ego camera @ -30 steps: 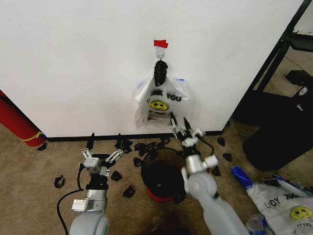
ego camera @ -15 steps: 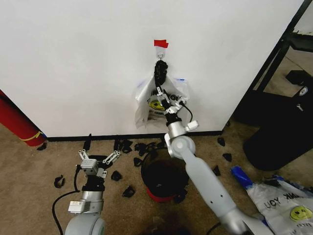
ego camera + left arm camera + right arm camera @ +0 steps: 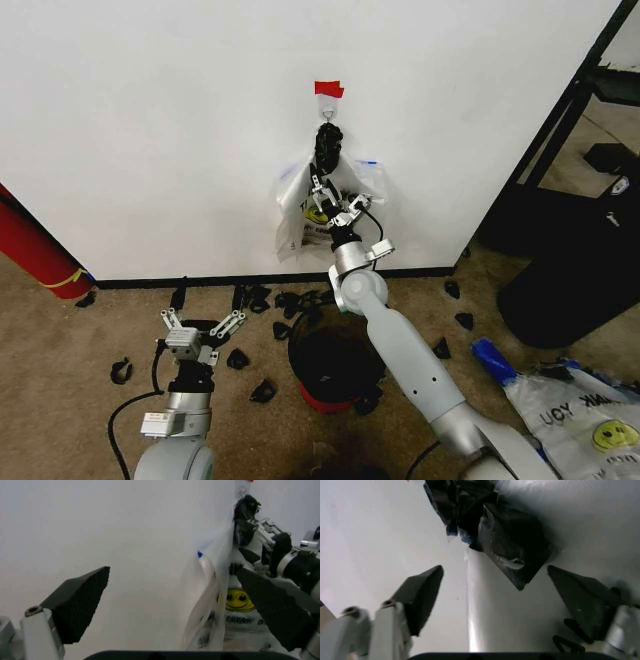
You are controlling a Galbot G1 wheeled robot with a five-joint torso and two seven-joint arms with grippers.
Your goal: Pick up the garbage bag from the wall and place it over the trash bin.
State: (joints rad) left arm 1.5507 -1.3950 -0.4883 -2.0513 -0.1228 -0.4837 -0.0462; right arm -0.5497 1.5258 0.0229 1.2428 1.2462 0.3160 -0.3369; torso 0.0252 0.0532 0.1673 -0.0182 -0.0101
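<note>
Left claw (image 3: 200,328) is held high above the floor at the near left, its fingers spread wide and holding nothing; its position is nearly unchanged over the last second.

The trash bin (image 3: 330,362) stands on the floor at centre, close under the wall (image 3: 150,130), with black scraps (image 3: 262,392) scattered around it. It carries no bag.

The garbage bag (image 3: 300,215) hangs from the small hook (image 3: 329,128) under the red tape piece (image 3: 328,89), with its handles bunched into a dark knot at the hook.

Right claw (image 3: 331,196) has moved mostly level in the last second from in front of the bag's lower right to the upper part of the bag, directly below the knot. Its fingers are spread wide; in the right wrist view they straddle the dark bunched plastic without closing on it, and contact cannot be confirmed.

Assessment: the approach is essentially complete and the grasp is not yet made. The bag remains on the hook, so lift-off and fitting over the bin are both outstanding.

Far right: a spare bag (image 3: 590,415) lies on the floor, well apart from the work.
</note>
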